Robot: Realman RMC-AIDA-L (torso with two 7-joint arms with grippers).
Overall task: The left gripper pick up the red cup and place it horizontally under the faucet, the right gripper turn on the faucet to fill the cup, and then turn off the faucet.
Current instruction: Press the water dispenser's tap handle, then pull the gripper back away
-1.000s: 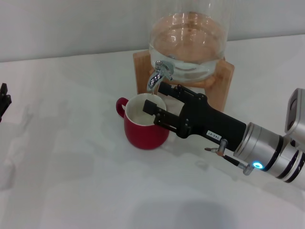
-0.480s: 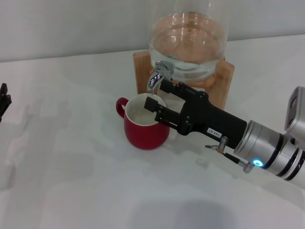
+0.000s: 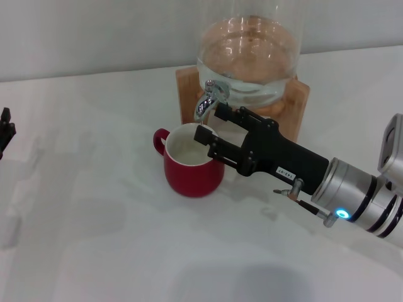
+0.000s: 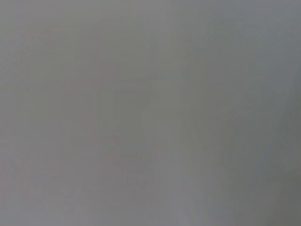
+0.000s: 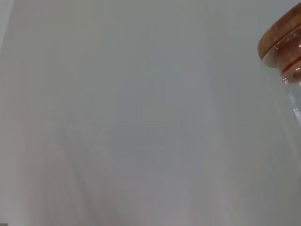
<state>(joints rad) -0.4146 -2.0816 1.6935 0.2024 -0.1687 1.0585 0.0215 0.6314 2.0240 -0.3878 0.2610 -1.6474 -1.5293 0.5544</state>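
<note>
The red cup stands upright on the white table, handle toward my left, its white inside open right below the spout of the chrome faucet. The faucet sits on the clear glass dispenser. My right gripper is open and reaches in from the right. Its far finger lies just beside the faucet's lever and its near finger hangs over the cup's rim. It holds nothing. Only a black tip of my left gripper shows, at the far left edge, well away from the cup.
The dispenser rests on a wooden stand at the back of the white table. Its wooden lid shows in the right wrist view. The left wrist view shows only a blank grey surface.
My right gripper has barely moved, its far finger still beside the lever. The cup and the left arm have not moved.
</note>
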